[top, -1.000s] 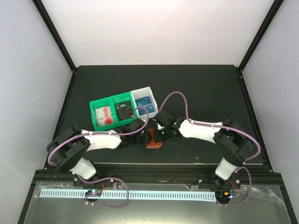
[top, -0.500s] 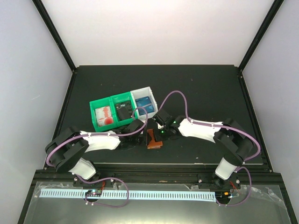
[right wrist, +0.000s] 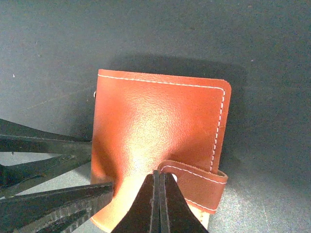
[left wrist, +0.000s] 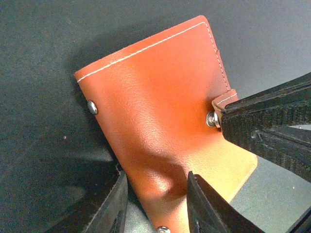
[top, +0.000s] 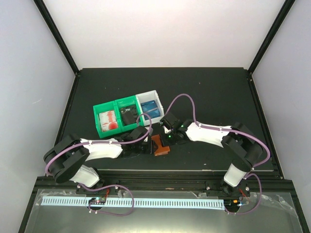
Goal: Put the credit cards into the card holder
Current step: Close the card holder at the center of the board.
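Observation:
The card holder (top: 159, 145), a folded reddish-brown leather wallet, lies on the black table between both grippers. My left gripper (left wrist: 155, 194) is shut on its near edge, and the leather (left wrist: 155, 97) dents between the fingers. My right gripper (right wrist: 156, 177) is shut, fingers pressed together, its tip against the end of the snap tab (right wrist: 199, 182). The tab curls up from the holder (right wrist: 155, 116). The credit cards sit in the bins: red-and-white (top: 109, 120), black (top: 129, 115), blue (top: 150, 108).
Two green bins (top: 99, 112) and a white bin (top: 156, 94) stand in a row just behind the left gripper (top: 147, 146). The right gripper (top: 166, 141) and its purple cable (top: 182, 97) are close to the white bin.
The left arm has settled lower and nearer the table's front edge, its gripper still at the card holder. The right gripper stays shut at the tab.

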### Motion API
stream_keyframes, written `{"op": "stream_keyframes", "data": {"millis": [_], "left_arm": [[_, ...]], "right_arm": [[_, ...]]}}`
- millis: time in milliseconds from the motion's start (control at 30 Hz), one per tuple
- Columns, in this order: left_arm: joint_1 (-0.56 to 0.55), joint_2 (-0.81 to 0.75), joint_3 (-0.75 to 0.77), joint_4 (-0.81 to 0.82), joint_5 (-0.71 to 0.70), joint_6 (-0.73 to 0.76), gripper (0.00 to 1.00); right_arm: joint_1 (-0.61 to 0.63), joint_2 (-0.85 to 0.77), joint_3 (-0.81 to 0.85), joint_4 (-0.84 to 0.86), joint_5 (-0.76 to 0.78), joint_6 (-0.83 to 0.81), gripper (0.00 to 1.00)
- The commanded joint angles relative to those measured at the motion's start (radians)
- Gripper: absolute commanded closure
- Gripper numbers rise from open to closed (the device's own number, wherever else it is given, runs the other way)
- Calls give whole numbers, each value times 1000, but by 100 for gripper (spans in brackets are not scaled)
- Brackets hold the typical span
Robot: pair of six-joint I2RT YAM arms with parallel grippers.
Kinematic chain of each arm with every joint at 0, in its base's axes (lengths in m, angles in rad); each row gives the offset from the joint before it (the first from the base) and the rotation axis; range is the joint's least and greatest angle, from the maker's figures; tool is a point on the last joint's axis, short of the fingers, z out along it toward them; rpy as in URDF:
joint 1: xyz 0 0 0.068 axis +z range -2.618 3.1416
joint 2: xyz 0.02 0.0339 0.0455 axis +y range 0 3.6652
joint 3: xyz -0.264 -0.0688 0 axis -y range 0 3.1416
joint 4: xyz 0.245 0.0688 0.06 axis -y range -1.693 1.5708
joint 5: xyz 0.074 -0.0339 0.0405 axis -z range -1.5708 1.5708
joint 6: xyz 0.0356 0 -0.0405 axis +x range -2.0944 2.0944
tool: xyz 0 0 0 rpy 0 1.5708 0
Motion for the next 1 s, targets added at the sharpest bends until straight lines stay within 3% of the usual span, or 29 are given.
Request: {"op": "stream_keyframes", "data": {"millis": [0,500,967], "left_arm": [[-7,48,-51,-89,32,-17,65],[-2,58,-66,-73,12,-26,69],[7,60,-73,-65,17,-30,70]], "right_arm": [[-8,23,9,-24,-44,-43,99],[-9,132,44,-93,-123,-83,99],[6,164,-43,-66,-67,10,99]]}}
